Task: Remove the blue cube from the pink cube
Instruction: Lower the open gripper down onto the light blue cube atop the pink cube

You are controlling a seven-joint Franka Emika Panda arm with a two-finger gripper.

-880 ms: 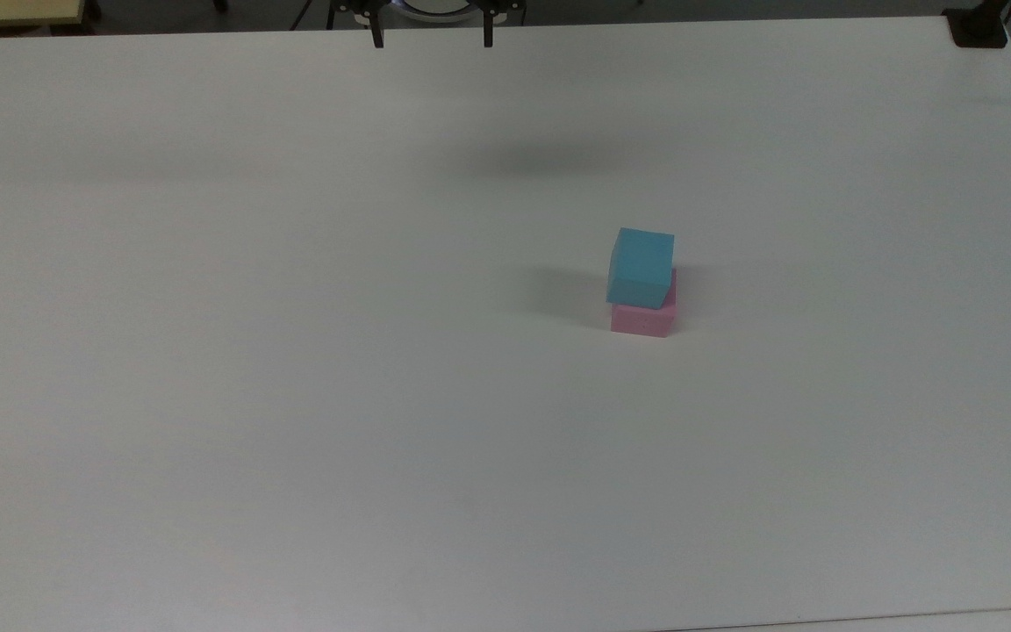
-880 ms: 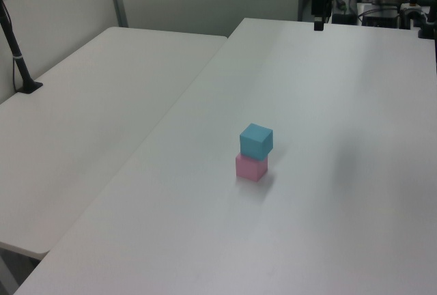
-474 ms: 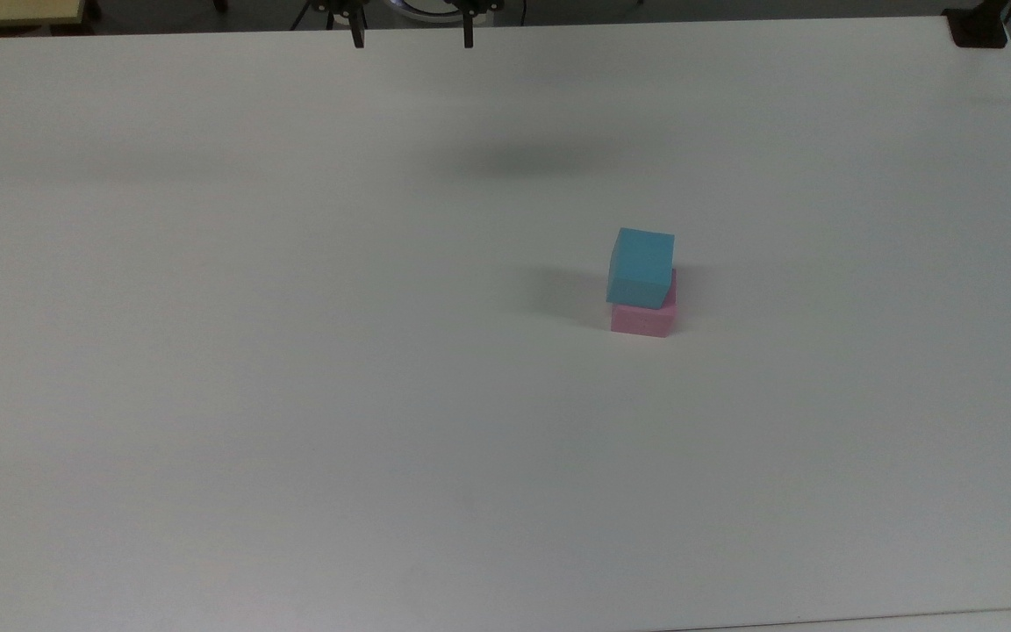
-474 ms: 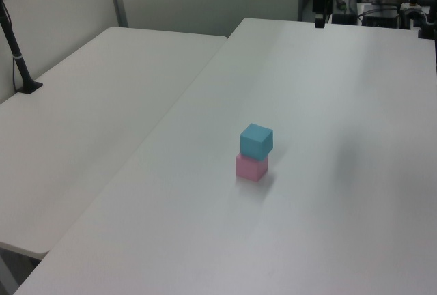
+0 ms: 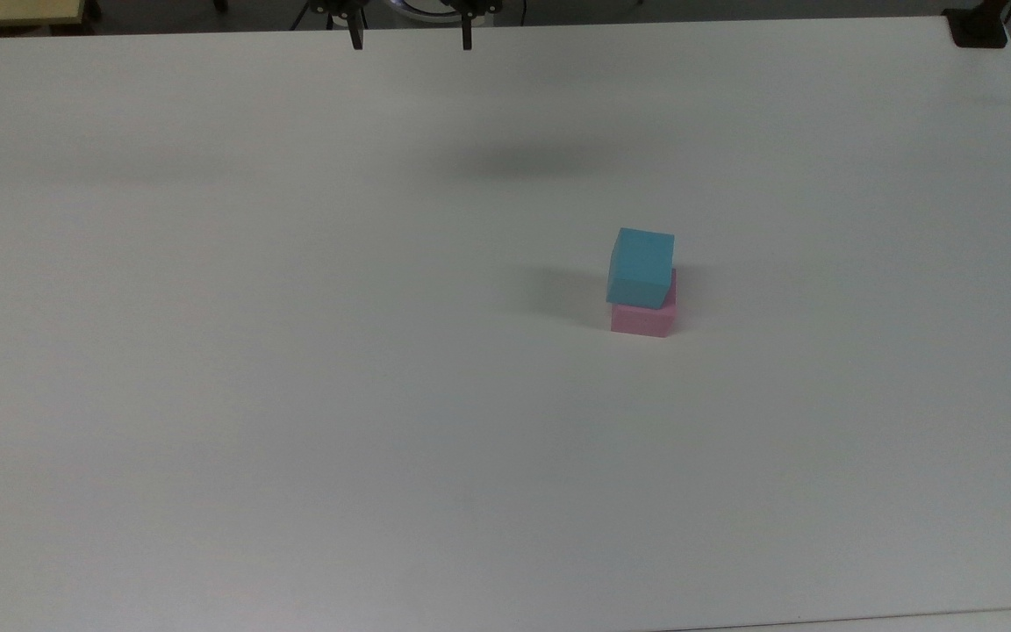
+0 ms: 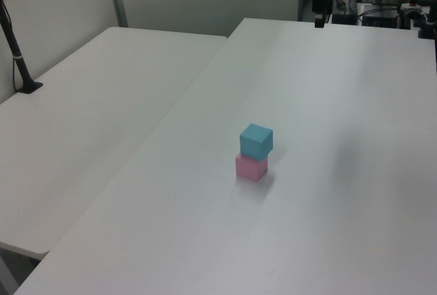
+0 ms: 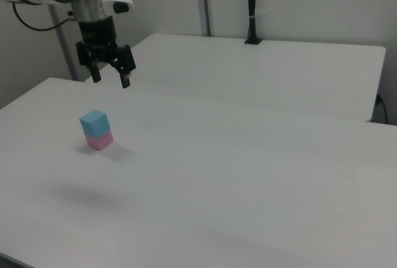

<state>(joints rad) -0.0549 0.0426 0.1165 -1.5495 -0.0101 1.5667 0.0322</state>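
Gripper (image 7: 110,82) hangs high with fingers spread wide, gripping nothing. The blue cube (image 7: 94,121) sits atop the pink cube (image 7: 98,139) on the white table (image 7: 248,169), below the gripper and toward the right view's lower left of it, well apart.

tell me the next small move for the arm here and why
Probably carry the gripper across and down toward the blue cube, keeping the fingers spread. In the right view it hangs open, high above the table and away from the stack, and the blue cube sits on the pink cube untouched, so nothing can be grasped yet.
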